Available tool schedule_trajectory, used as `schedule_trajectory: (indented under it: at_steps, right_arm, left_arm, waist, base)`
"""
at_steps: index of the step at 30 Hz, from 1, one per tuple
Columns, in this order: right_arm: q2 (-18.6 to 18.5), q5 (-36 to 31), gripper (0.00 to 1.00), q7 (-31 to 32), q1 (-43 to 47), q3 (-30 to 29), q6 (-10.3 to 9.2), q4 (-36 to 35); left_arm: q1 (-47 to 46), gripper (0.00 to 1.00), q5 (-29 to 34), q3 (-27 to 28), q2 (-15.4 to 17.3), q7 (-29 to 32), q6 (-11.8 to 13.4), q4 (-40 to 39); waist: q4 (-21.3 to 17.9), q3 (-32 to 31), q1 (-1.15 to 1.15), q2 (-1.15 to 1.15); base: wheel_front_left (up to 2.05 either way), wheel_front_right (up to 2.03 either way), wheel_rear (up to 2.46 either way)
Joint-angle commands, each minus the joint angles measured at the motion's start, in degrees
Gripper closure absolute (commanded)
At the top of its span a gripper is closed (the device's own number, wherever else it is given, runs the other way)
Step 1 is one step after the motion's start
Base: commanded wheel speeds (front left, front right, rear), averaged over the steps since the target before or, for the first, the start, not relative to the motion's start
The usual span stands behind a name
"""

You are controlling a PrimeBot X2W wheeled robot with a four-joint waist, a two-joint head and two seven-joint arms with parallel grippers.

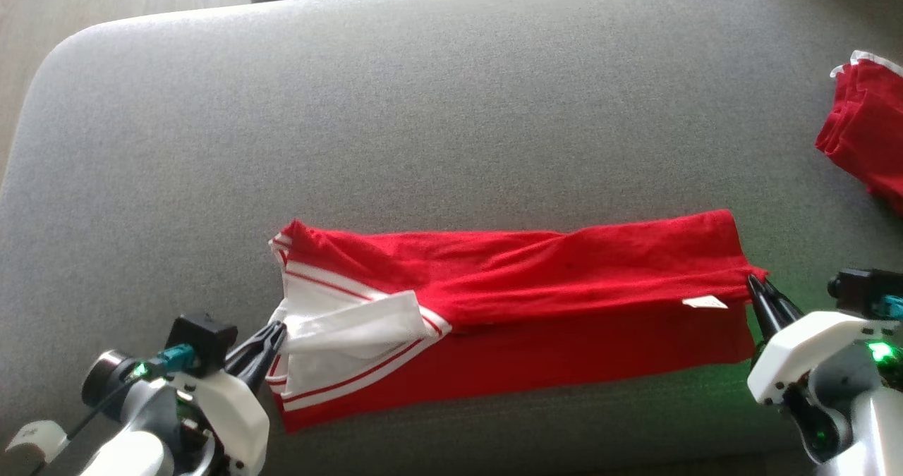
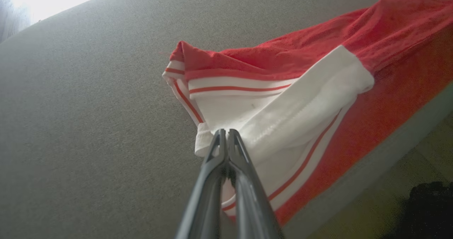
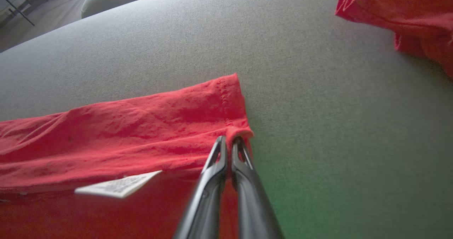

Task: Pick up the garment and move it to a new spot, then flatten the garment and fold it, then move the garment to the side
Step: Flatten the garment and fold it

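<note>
The garment (image 1: 550, 285) lies half-folded on the grey cushion (image 1: 423, 109), stretched between the left gripper (image 1: 277, 335), pinched tight on its white striped end, and the right gripper (image 1: 756, 287), pinched tight on its red hem corner, apparently to keep the fold taut.

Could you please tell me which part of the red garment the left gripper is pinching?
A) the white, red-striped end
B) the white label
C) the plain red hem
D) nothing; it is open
A: the left gripper is shut on the white, red-striped end of the garment; the right gripper pinches its plain red hem.
</note>
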Motion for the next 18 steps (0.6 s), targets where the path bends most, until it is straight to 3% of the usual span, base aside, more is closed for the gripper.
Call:
schedule_trajectory:
  at_steps: [1,5,6,7,8,9,10,11,18]
  right_arm:
    - [-0.35,0.19,1.00,0.59,-0.31,0.38,-0.01,-2.91]
    - [-0.16,0.22,1.00,1.65,0.24,0.22,-0.01,-3.78]
    - [-0.12,0.26,0.88,2.02,0.40,0.37,-0.01,-4.00]
    - [-0.06,0.23,0.47,2.49,0.56,0.25,-0.01,-4.09]
    - [0.04,0.10,0.00,2.98,0.67,-0.01,-0.01,-4.16]
    - [0.17,-0.13,0.00,3.12,0.75,-0.49,-0.01,-4.36]
    - [0.31,-0.40,0.00,3.35,0.83,-0.86,-0.01,-4.53]
    - [0.41,-0.87,0.00,3.65,0.94,-1.25,-0.01,-4.70]
    - [1.22,-3.58,0.00,2.59,0.16,-4.14,-0.01,-7.83]
  left_arm:
    - [-1.54,1.00,0.05,2.40,2.31,0.34,-0.05,-2.25]
    - [-0.93,1.00,-0.20,1.73,2.24,0.91,-0.22,-2.80]
    - [-0.82,1.00,-0.26,1.54,2.20,1.06,-0.28,-2.87]
    - [-0.74,1.00,-0.31,1.33,2.22,1.28,-0.39,-2.86]
    - [-0.71,1.00,-0.34,1.14,2.27,1.51,-0.49,-2.84]
    - [-0.70,0.86,-0.37,1.08,2.29,1.63,-0.45,-2.83]
    - [-0.71,0.25,-0.31,1.13,2.30,1.62,-0.21,-2.82]
    - [-0.67,0.00,-0.34,1.18,2.30,1.67,-0.02,-2.77]
    - [-0.85,0.00,-0.76,2.58,2.88,0.81,1.24,-3.50]
  waist:
    - [0.04,-0.05,0.00,0.00]
    - [0.09,-0.08,0.00,0.00]
    - [0.10,-0.09,0.00,0.00]
    - [0.10,-0.09,0.00,0.00]
    - [0.10,-0.10,0.00,0.00]
    - [0.12,-0.10,0.00,0.00]
    - [0.15,-0.11,0.00,0.00]
    - [0.18,-0.12,0.00,0.00]
    - [0.30,-0.25,0.00,0.00]
  base:
    - [0.00,0.00,0.00]
    - [0.00,0.00,0.00]
    - [0.00,0.00,0.00]
    - [0.00,0.00,0.00]
    - [0.00,0.00,0.00]
    - [0.00,0.00,0.00]
    - [0.00,0.00,0.00]
    - [0.00,0.00,0.00]
    - [0.00,0.00,0.00]
